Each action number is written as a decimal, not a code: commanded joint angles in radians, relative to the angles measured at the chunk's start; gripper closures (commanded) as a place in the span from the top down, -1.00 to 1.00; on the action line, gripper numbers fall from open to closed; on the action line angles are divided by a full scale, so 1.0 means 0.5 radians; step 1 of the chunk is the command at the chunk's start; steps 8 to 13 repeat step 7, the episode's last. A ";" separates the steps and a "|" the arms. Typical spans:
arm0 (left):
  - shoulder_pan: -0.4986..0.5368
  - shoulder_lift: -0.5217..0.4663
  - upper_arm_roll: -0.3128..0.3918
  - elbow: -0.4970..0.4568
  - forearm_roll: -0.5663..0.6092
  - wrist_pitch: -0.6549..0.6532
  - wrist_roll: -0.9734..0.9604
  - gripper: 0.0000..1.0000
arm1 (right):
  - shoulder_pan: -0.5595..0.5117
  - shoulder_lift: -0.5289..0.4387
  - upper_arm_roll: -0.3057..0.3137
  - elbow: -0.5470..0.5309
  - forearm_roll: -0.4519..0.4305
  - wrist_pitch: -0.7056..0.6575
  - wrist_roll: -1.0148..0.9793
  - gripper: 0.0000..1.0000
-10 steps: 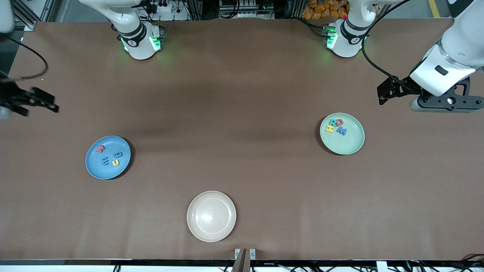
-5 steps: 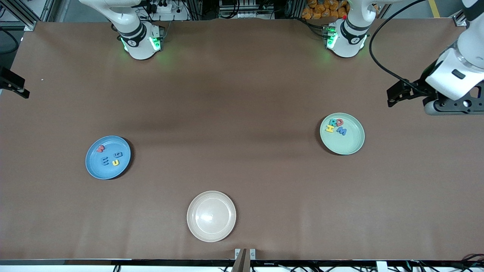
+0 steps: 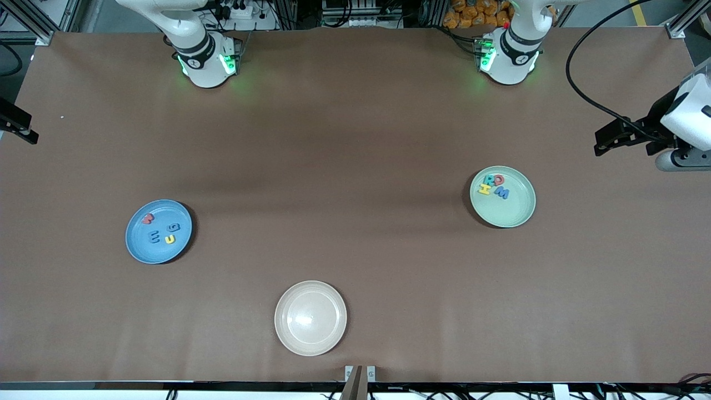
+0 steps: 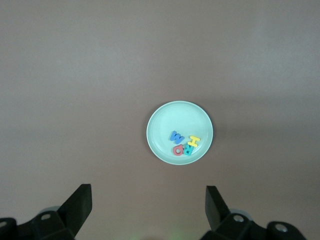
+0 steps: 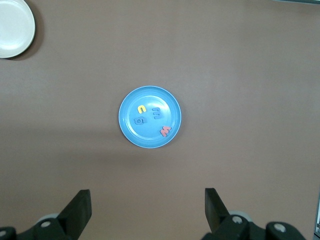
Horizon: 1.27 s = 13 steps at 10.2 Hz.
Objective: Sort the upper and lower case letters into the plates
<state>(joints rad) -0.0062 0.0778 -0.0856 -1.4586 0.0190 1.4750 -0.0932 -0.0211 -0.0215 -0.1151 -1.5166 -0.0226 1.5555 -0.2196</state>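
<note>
The sky blue plate (image 3: 143, 248) holds the red w (image 3: 146, 219), blue e (image 3: 156, 238), blue g (image 3: 174, 226) and yellow u (image 3: 170, 239). The mint green plate (image 3: 515, 211) holds the yellow H (image 3: 485, 189), teal R (image 3: 489, 179), red D (image 3: 498, 179) and blue M (image 3: 502, 193). My left gripper (image 4: 147, 210) is open and empty, high over the table's left-arm end, with the mint plate (image 4: 175, 117) in its view. My right gripper (image 5: 147, 210) is open and empty, high up, with the blue plate (image 5: 150, 136) in its view. In the front view only a black part of it (image 3: 16, 125) shows at the edge.
An empty cream-beige plate (image 3: 310, 318) sits near the table's front edge, nearer to the front camera than both other plates. It also shows in the right wrist view (image 5: 12, 27). Brown tabletop lies between the plates.
The left arm has drawn back toward its end of the table, away from the mint plate. The right arm has drawn back almost out of the front view. The letters and plates have not moved.
</note>
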 commanded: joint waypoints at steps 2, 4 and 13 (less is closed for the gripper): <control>0.019 -0.106 0.039 -0.016 -0.053 -0.054 0.088 1.00 | -0.013 0.022 0.019 0.042 -0.013 -0.034 0.034 1.00; 0.016 -0.104 0.057 -0.016 -0.050 -0.054 0.158 1.00 | -0.013 0.028 0.019 0.042 -0.013 -0.031 0.034 1.00; 0.012 -0.094 0.061 -0.013 -0.041 -0.051 0.235 1.00 | -0.013 0.025 0.019 0.039 -0.013 -0.037 0.034 1.00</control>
